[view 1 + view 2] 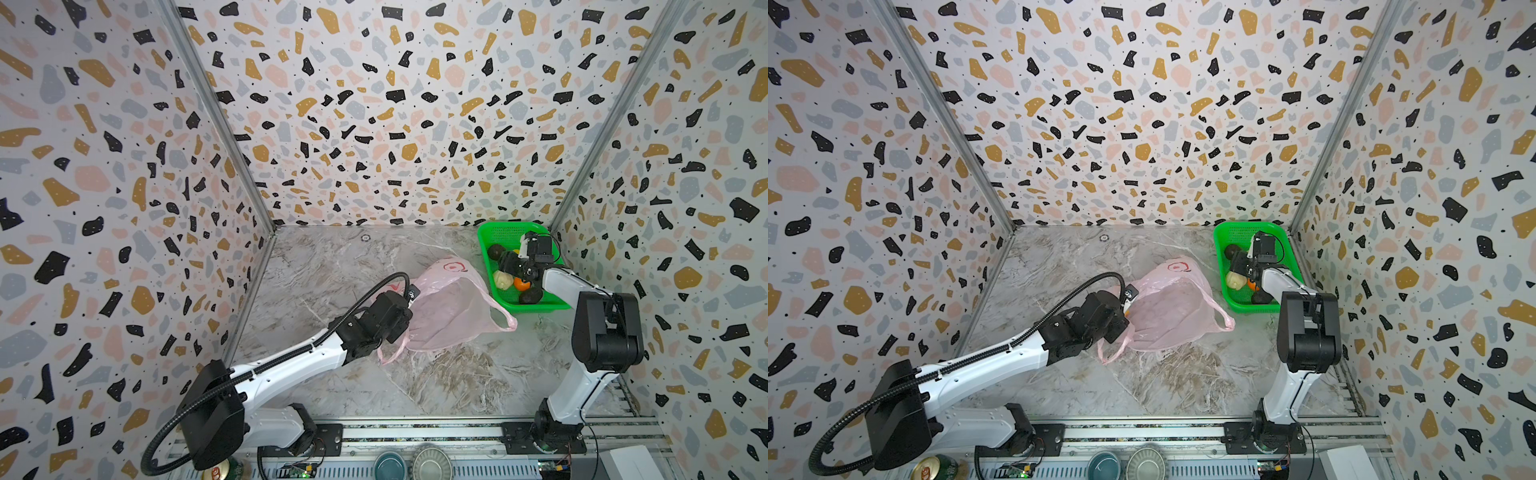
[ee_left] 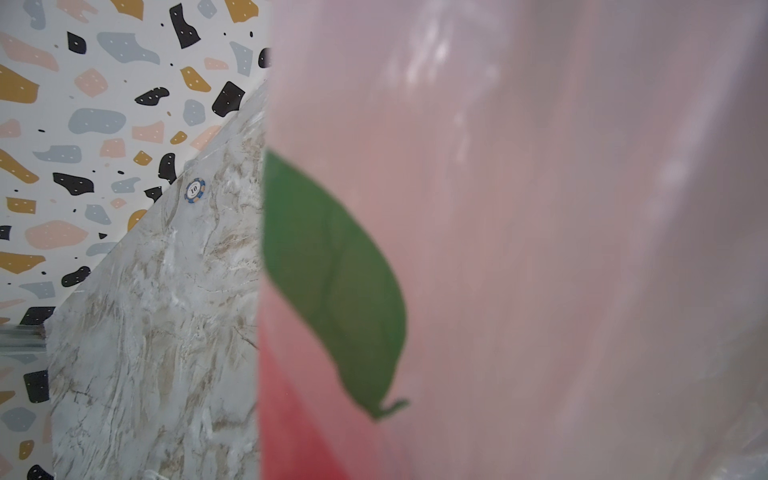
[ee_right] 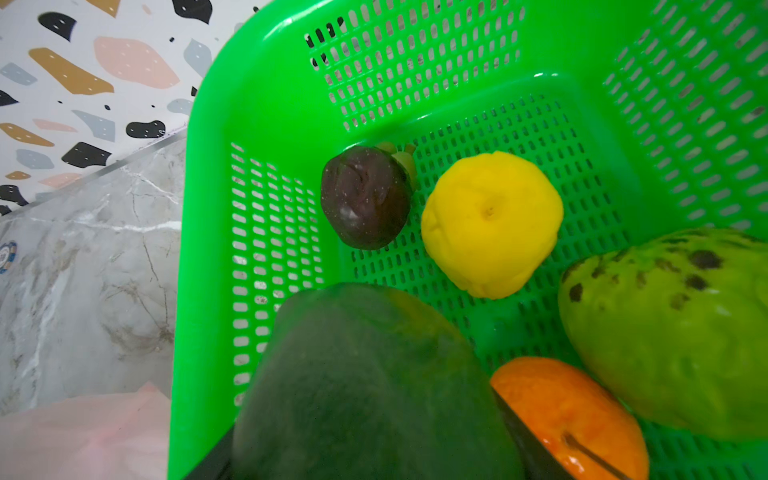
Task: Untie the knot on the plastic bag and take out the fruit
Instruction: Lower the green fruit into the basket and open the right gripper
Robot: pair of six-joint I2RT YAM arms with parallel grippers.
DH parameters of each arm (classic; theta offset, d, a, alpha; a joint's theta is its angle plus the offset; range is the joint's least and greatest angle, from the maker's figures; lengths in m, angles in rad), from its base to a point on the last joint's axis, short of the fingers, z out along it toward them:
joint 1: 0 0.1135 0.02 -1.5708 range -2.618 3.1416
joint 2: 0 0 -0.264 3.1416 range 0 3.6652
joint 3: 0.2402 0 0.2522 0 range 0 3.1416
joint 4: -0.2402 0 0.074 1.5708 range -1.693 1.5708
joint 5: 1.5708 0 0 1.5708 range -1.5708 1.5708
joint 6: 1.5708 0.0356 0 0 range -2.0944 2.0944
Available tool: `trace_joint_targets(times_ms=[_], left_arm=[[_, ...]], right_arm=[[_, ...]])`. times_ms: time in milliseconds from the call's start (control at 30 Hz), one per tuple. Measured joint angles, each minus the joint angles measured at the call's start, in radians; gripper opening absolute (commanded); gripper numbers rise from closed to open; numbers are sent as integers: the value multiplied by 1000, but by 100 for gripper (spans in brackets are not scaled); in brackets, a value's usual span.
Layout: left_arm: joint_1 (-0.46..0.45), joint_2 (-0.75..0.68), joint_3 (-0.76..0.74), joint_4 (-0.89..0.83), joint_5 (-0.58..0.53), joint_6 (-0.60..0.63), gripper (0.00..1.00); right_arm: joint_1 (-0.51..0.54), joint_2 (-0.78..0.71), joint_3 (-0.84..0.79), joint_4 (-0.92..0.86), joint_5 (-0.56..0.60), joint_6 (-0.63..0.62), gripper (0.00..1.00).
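Now, the left tool (image 1: 409,296) is pressed shut on a fold of the plastic bag (image 1: 449,307), tenting the thin pink film off the marble-patterned table (image 1: 332,266), likely to keep its mouth open; the handles (image 1: 505,322) trail loose, no knot showing. Rightward, the fruit (image 3: 492,224) lies in the green mesh basket (image 1: 498,232), where the right tool (image 1: 508,262) straddles a smooth dark green piece (image 3: 365,382); gripping or not, I cannot tell.

The plastic bag (image 1: 451,309) in the middle of the counter (image 1: 332,266), basket (image 1: 505,233) just right of it in the rear right corner, fruit (image 3: 492,224) in the basket, left tool (image 1: 411,294) at the bag's left edge, right tool (image 1: 508,262) over the basket.
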Motion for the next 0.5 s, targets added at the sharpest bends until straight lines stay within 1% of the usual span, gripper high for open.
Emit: trace_joint_targets(times_ms=[200, 500], left_arm=[[1, 0, 12, 1, 0, 3, 0], [1, 0, 13, 0, 0, 4, 0]], right_arm=[[-1, 0, 13, 1, 13, -2, 87], [-2, -1, 13, 0, 22, -2, 89]])
